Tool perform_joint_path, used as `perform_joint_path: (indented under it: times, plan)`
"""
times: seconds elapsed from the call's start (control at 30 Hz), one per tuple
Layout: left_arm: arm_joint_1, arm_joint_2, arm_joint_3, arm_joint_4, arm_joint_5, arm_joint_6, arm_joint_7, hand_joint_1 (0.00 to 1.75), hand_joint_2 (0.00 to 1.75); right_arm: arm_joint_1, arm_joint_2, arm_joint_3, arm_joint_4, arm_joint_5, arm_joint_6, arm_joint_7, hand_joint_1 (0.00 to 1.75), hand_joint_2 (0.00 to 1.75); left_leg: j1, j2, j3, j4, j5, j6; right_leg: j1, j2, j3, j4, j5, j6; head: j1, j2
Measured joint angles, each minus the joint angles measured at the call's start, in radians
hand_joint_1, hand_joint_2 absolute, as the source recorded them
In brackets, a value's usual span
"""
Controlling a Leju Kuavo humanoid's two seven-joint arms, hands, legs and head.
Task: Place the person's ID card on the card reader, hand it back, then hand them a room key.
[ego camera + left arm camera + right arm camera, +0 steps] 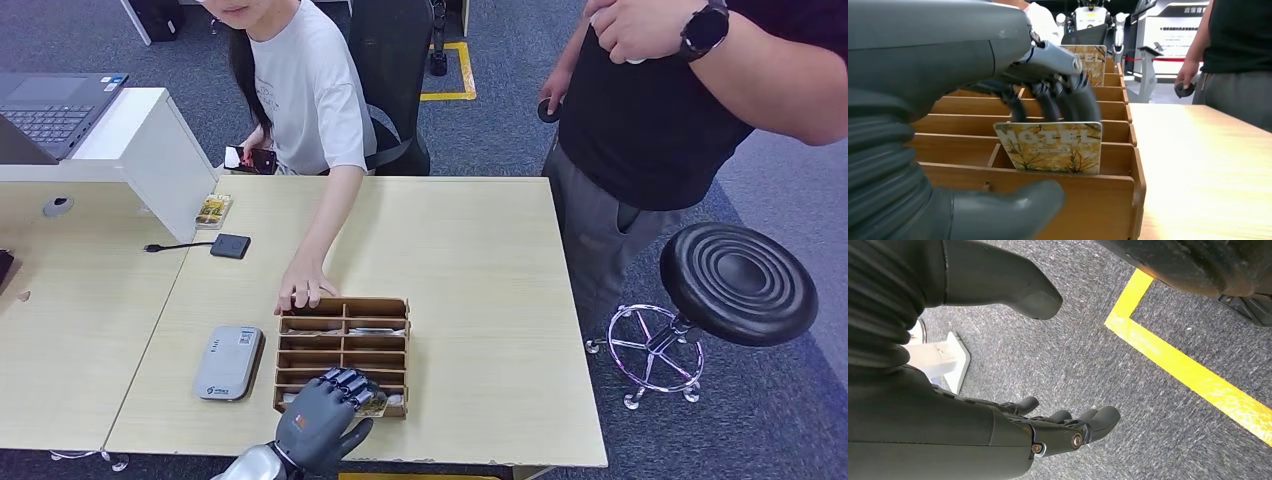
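Observation:
A wooden card organizer (345,340) sits near the table's front edge. My left hand (325,420) reaches over its front row. The fingers (1068,102) curl over the top of a room key card (1053,147) printed HOTEL, which stands in the front slot. The thumb (1003,212) stays outside the box's front wall, apart from the card. A second HOTEL card (1093,60) stands in a far slot. The grey card reader (228,362) lies left of the organizer. My right hand (1068,427) hangs over the carpet with fingers apart and nothing in it.
A seated person rests a hand (305,290) on the organizer's far edge. Another person in black (650,110) stands at the table's right side beside a black stool (738,282). A small black device with a cable (230,246) and a laptop (50,105) lie to the left.

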State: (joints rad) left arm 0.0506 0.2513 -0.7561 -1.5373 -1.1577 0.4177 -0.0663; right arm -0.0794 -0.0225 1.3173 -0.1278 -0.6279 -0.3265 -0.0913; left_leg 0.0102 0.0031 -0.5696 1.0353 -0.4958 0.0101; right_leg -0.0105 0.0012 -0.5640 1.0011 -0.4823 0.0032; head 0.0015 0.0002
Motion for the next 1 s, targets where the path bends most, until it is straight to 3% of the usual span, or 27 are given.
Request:
perform_joint_path:
  times: [0.07, 0.4, 0.47, 0.53, 0.6, 1.0]
  plan:
    - [0.0, -0.001, 0.0, 0.0, 0.002, 0.0, -0.001, 0.79, 1.75, 0.0, 0.0, 0.001, 0.0, 0.0, 0.0, 0.0, 0.0, 1.75, 0.0, 0.0, 0.0, 0.0, 0.0, 0.0, 0.0, 0.0, 0.0, 0.0, 0.0, 0.0, 0.0, 0.0]
    - [0.0, -0.003, 0.0, 0.0, 0.009, 0.0, -0.006, 0.8, 1.75, 0.0, 0.0, 0.003, 0.0, 0.001, 0.0, 0.0, 0.0, 1.75, 0.0, 0.0, 0.0, 0.0, 0.0, 0.0, 0.0, 0.0, 0.0, 0.0, 0.0, 0.0, 0.0, 0.0]
    - [0.0, -0.003, 0.0, 0.0, 0.009, 0.0, -0.006, 1.15, 1.75, 0.0, 0.0, 0.003, 0.0, 0.001, 0.0, 0.0, 0.0, 1.75, 0.0, 0.0, 0.0, 0.0, 0.0, 0.0, 0.0, 0.0, 0.0, 0.0, 0.0, 0.0, 0.0, 0.0]
    - [0.0, -0.003, 0.0, 0.0, 0.01, 0.0, -0.006, 1.61, 1.75, 0.0, 0.0, 0.003, 0.0, 0.001, 0.0, 0.0, 0.0, 1.75, 0.0, 0.0, 0.0, 0.0, 0.0, 0.0, 0.0, 0.0, 0.0, 0.0, 0.0, 0.0, 0.0, 0.0]
    - [-0.001, -0.004, 0.0, 0.0, 0.015, 0.0, -0.007, 1.75, 1.75, 0.0, 0.0, 0.003, 0.0, 0.001, 0.0, 0.0, 0.0, 1.75, 0.0, 0.0, 0.0, 0.0, 0.0, 0.0, 0.0, 0.0, 0.0, 0.0, 0.0, 0.0, 0.0, 0.0]
    - [-0.008, 0.006, 0.012, -0.035, 0.08, -0.001, -0.043, 1.75, 1.75, 0.001, 0.0, 0.005, 0.0, -0.002, -0.002, -0.006, 0.0, 1.75, 0.0, 0.0, 0.0, 0.0, 0.0, 0.0, 0.0, 0.0, 0.0, 0.0, 0.0, 0.0, 0.0, 0.0]
